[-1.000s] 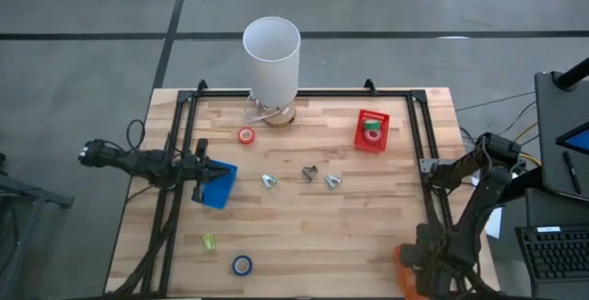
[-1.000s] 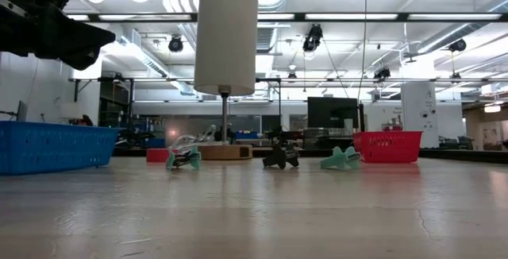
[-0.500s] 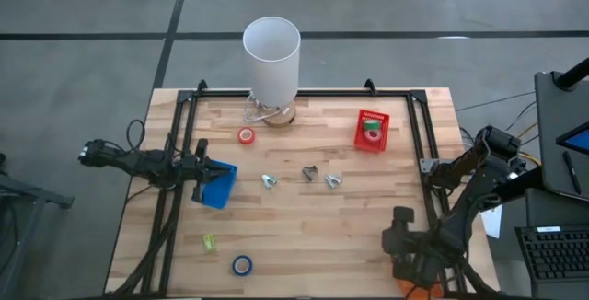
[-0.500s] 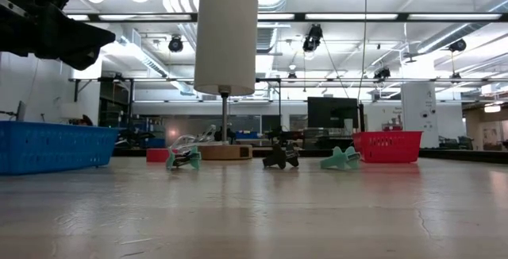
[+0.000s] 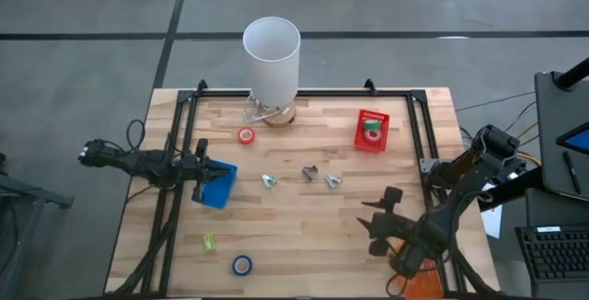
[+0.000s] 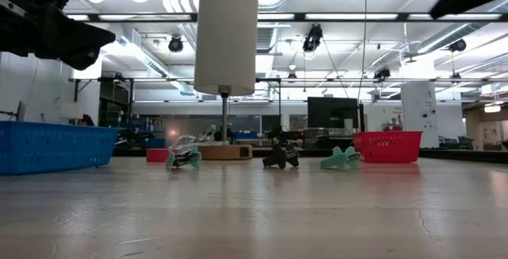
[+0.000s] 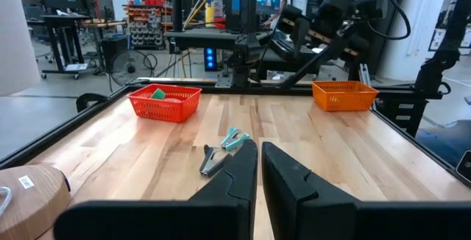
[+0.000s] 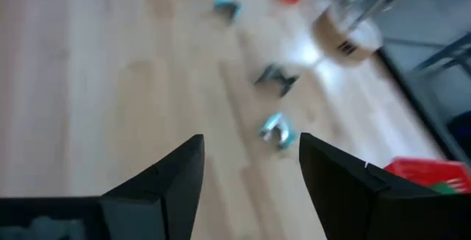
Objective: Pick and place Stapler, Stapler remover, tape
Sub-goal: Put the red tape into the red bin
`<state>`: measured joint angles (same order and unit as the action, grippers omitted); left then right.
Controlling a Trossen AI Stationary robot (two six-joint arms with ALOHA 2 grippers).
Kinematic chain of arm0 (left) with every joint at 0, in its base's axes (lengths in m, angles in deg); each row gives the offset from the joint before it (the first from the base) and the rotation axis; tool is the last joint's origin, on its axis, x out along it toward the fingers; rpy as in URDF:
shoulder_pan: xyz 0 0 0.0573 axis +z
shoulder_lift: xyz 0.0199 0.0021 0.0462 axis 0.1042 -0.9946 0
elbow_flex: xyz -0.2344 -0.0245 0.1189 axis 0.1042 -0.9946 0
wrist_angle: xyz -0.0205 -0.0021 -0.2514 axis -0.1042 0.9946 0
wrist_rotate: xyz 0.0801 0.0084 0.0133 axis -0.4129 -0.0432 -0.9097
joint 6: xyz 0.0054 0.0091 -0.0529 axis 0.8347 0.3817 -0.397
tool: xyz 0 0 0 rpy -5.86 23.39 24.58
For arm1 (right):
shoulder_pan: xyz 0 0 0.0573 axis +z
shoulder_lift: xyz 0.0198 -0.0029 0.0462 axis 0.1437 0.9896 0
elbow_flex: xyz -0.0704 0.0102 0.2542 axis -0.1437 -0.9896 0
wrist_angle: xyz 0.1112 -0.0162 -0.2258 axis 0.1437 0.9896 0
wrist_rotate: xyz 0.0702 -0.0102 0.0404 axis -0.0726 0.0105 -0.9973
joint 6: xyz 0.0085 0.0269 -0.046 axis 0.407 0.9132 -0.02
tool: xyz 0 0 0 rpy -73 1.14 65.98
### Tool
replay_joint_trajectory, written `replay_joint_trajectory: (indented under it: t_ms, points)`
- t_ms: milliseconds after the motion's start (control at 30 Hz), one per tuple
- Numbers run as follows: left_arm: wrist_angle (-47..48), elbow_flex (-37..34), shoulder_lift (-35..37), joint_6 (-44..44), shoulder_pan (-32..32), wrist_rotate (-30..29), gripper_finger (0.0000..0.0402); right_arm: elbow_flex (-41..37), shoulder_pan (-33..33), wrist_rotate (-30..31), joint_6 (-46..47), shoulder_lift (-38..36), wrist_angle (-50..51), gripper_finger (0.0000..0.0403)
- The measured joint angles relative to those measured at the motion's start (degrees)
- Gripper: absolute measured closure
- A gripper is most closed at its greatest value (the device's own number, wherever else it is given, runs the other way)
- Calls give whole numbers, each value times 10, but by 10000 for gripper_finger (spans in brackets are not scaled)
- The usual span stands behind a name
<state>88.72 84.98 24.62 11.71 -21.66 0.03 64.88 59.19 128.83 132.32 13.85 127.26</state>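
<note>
Right tool (image 5: 373, 225) spread wide and empty above the table (image 5: 304, 231), left tool (image 5: 198, 173) pressed together, empty

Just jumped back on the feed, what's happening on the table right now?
The right gripper is out over the table's near right part with its fingers open and empty, facing the three staple removers in the middle. The left gripper waits shut over the blue bin at the left edge. One tape roll lies in the red bin; the red roll and blue roll lie loose on the wood.
</note>
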Motion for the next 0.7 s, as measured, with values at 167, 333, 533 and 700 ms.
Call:
replay_joint_trajectory:
  t_ms: [167,333,533,700]
  points:
    - [0,0,0,0,0,0,376,-3,-32,10,0,0,-10,196]
    - [0,0,0,0,0,0,376,-4,-45,8,-2,0,-31,202]
    - [0,0,0,0,0,0,376,-4,-46,8,-5,1,-55,202]
    - [0,0,0,0,0,0,376,-4,-46,8,-9,1,-57,202]
